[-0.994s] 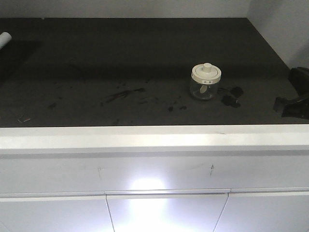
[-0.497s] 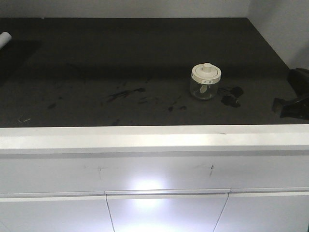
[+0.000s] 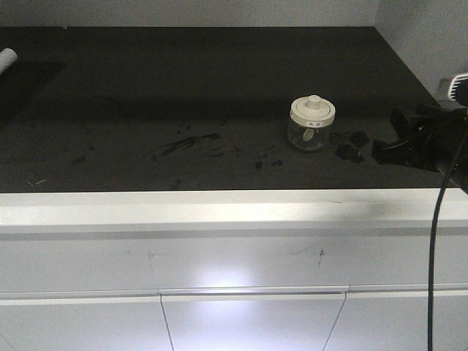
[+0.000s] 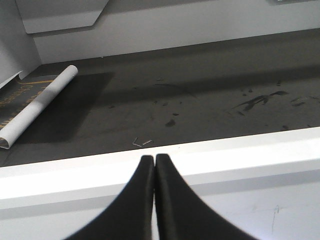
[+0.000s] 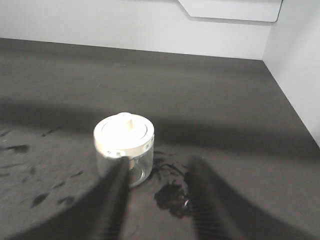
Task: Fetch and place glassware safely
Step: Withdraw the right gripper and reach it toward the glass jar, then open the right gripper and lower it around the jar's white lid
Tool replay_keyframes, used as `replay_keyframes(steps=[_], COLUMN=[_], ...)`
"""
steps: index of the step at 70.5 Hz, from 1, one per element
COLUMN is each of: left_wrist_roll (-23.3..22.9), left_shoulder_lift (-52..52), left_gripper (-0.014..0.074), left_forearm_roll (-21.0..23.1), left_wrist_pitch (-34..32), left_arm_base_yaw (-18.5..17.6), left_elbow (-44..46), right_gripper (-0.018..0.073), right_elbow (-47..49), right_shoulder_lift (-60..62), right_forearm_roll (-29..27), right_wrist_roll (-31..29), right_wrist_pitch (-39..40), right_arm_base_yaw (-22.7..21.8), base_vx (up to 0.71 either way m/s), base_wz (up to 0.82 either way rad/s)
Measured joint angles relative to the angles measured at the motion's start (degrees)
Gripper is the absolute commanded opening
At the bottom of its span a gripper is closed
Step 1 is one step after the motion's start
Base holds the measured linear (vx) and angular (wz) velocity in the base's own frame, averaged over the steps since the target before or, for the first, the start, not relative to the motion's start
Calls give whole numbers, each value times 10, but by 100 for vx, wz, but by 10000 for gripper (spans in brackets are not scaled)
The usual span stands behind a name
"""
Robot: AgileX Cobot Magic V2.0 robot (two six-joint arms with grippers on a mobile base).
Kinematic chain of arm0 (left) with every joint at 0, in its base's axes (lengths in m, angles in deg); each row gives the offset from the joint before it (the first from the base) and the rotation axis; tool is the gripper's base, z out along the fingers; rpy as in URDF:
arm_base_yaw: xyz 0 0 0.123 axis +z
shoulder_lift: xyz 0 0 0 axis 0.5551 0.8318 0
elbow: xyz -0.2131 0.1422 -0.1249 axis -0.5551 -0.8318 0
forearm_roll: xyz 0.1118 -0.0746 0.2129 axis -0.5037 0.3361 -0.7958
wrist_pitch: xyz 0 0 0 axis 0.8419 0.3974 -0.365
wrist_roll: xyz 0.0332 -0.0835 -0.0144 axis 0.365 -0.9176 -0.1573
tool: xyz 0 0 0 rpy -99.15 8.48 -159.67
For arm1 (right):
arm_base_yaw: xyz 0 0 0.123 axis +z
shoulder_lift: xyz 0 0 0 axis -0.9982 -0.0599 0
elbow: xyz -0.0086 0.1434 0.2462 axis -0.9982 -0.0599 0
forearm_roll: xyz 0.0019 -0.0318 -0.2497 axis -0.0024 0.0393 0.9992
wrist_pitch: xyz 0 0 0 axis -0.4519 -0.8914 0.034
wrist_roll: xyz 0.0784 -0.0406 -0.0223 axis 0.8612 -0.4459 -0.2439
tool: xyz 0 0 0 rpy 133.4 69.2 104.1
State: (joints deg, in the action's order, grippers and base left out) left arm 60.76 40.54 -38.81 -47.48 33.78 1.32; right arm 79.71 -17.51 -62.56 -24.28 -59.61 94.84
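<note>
Exterior front-facing view: a broad matte-black countertop (image 3: 183, 80) runs over a white cabinet front (image 3: 219, 256), with pale walls behind and to the right. The black right gripper (image 3: 386, 139) reaches in from the right edge above the counter, a dark cable hanging from it. Its pincer stands spread wide and holds nothing. The front view shows it to the right of the glassware and apart from it. In the right wrist view the two fingers (image 5: 117, 192) are blurred and frame the jar's right side and a dark patch. The left gripper (image 4: 154, 162) sits low before the counter's white edge, its two black fingertips pressed together on nothing. A white rolled paper tube (image 4: 42, 102) lies at the counter's far left. The glassware, a small squat clear glass jar with a cream-white knobbed lid (image 3: 312, 124), stands upright right of centre on the counter. Dark smudges (image 3: 349, 144) mark the surface just beside it.
</note>
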Motion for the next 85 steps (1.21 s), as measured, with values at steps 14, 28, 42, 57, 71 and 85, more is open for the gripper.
replay_keyframes(steps=[14, 28, 42, 57, 71, 85], left_wrist_roll=[0, 0, 0, 0, 0, 0], left_shoulder_lift=[0, 0, 0, 0, 0, 0], left_gripper=[-7, -7, -7, -7, -7, -7], left_forearm_roll=[0, 0, 0, 0, 0, 0], left_wrist_pitch=[0, 0, 0, 0, 0, 0], left_arm_base_yaw=[0, 0, 0, 0, 0, 0], left_elbow=[0, 0, 0, 0, 0, 0], right_gripper=[520, 517, 517, 517, 517, 517], right_elbow=[26, 113, 198, 264, 316, 336], right_shoulder_lift=[-91, -170, -247, -344, -417, -467], right_forearm_roll=[14, 103, 175, 198, 209, 213], right_wrist_roll=[4, 68, 156, 179, 182, 186], right_wrist_pitch=[82, 92, 111, 159, 195, 208], right_arm_base_yaw=[0, 0, 0, 0, 0, 0], base_vx=[0, 0, 0, 0, 0, 0], base_wz=[0, 0, 0, 0, 0, 0])
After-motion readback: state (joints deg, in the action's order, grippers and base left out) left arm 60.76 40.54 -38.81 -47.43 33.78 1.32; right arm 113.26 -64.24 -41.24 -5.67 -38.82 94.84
